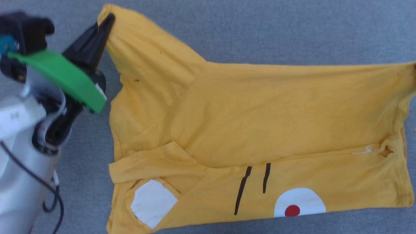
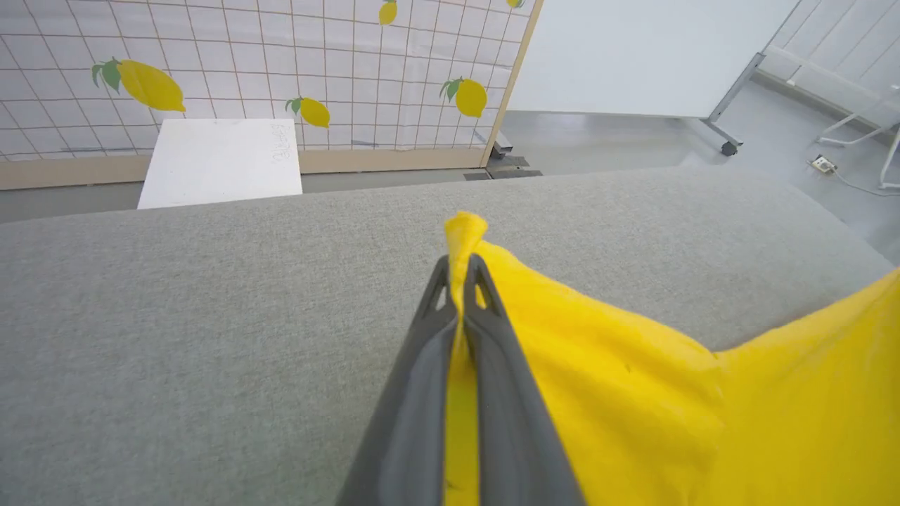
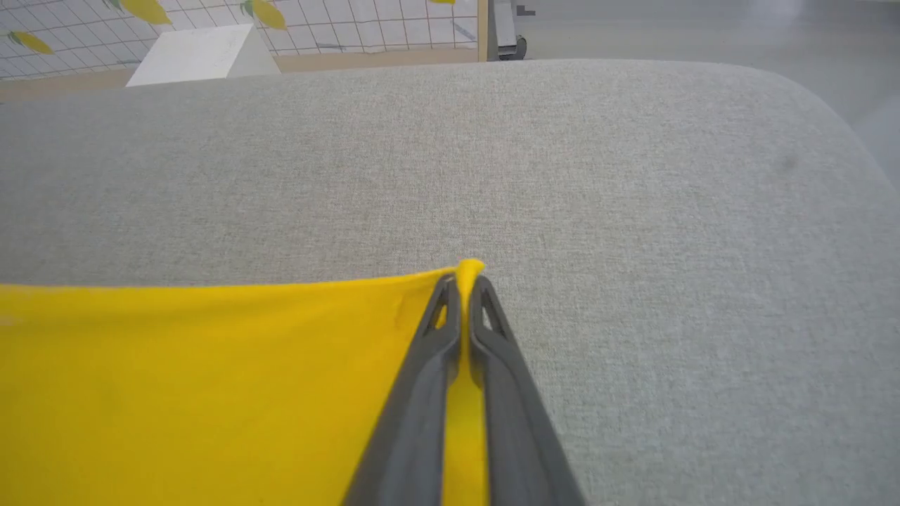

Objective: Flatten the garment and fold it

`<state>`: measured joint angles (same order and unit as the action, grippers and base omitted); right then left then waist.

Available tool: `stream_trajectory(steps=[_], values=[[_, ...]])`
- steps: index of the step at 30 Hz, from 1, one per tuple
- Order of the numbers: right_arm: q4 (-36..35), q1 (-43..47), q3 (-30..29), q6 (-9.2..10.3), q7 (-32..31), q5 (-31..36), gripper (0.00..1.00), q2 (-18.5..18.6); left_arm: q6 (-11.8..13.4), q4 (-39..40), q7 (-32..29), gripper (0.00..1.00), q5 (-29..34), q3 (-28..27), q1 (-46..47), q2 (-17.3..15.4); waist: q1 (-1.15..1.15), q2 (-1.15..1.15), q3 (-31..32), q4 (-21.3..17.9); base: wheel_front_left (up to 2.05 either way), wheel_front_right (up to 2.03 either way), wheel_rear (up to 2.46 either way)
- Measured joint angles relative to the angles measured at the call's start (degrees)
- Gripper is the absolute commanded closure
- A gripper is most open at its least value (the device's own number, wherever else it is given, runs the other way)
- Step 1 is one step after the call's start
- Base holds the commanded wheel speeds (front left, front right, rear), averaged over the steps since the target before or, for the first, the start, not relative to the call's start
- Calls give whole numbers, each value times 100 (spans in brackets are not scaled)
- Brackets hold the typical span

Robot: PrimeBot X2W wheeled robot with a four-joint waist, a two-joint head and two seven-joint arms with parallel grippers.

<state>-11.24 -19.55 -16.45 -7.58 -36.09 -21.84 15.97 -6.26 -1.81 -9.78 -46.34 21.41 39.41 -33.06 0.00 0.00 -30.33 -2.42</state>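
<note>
The yellow garment (image 1: 260, 130) lies with only its near part on the grey cushioned surface (image 1: 260, 29), its far side held up by both grippers, with a strip of print along the near edge: white patches, a red dot and black stripes. My left gripper (image 1: 110, 19) is shut on the far left corner of the garment (image 2: 633, 379), with cloth pinched between its fingers (image 2: 415, 393). My right gripper (image 3: 464, 281) is shut on another corner of the garment (image 3: 211, 393), the cloth stretched taut to its left. In the head view that corner reaches the right edge.
The grey surface (image 2: 176, 337) extends beyond the garment on the far side. Past its far edge stand a lemon-print grid panel (image 2: 281, 63), a white box (image 2: 218, 161) and a white board on wheels (image 2: 633, 49).
</note>
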Motion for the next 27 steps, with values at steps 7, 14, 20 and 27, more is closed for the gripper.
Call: stream_trajectory(steps=[7, 14, 20, 27], values=[[-449, 1051, -313, 0, 236, -198, 100, -252, 309, 1067, 493, 100, -334, -285, -1571, -92, 0, 0, 597, 54, 0, 0, 0], [-569, 1976, -465, 0, 361, -338, 100, -637, 644, 1590, 745, 100, -583, -352, -3108, -112, 0, 0, 1104, 115, 0, 0, 0], [-324, 2617, -472, 0, 591, -231, 100, -820, 728, 1308, 784, 100, -664, -134, -3868, -62, 0, 0, 1383, 187, 0, 0, 0], [112, 2815, -372, 0, 814, -20, 82, -925, 742, 614, 701, 100, -633, 201, -4056, 85, 0, 0, 1633, 239, 0, 0, 0]])
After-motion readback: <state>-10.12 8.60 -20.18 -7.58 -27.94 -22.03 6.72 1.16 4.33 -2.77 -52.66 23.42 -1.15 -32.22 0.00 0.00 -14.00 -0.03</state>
